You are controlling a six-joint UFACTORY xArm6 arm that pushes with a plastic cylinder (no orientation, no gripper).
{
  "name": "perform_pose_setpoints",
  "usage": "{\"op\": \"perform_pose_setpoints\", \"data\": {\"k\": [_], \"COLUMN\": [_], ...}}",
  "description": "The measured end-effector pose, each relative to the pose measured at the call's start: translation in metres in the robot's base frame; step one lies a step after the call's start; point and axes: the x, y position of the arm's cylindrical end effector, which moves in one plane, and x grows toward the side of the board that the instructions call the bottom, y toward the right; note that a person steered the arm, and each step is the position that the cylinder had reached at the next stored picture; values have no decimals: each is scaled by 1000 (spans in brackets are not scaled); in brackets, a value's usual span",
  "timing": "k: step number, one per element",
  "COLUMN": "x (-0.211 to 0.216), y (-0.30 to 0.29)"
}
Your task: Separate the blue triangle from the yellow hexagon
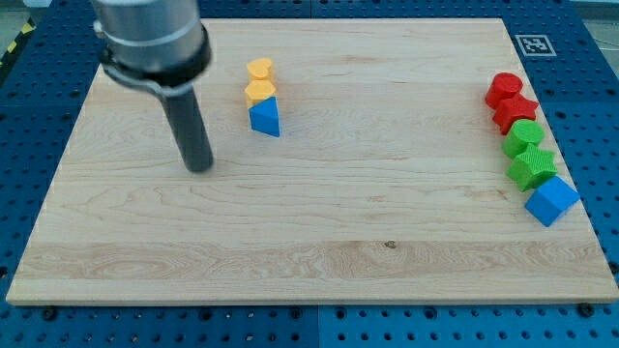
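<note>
My tip point(199, 166), a bare rod grasping nothing, rests left of the blue triangle point(265, 118), which appears to touch the yellow hexagon point(260, 93) just beyond it.

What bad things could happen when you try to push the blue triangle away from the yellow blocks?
My tip stands to the view's left of the blue triangle, which touches the yellow hexagon just above it. A second yellow block sits right behind that. If I push off-centre, the triangle might spin or slip past my tip. If I push toward the view's top, all three could slide together and stay bunched.
</note>
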Motion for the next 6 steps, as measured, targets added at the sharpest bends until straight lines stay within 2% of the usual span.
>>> {"op": "perform_pose_setpoints", "data": {"k": [1,2,5,6], "x": [-24,-24,-45,-48], "y": [11,45,55,85]}}
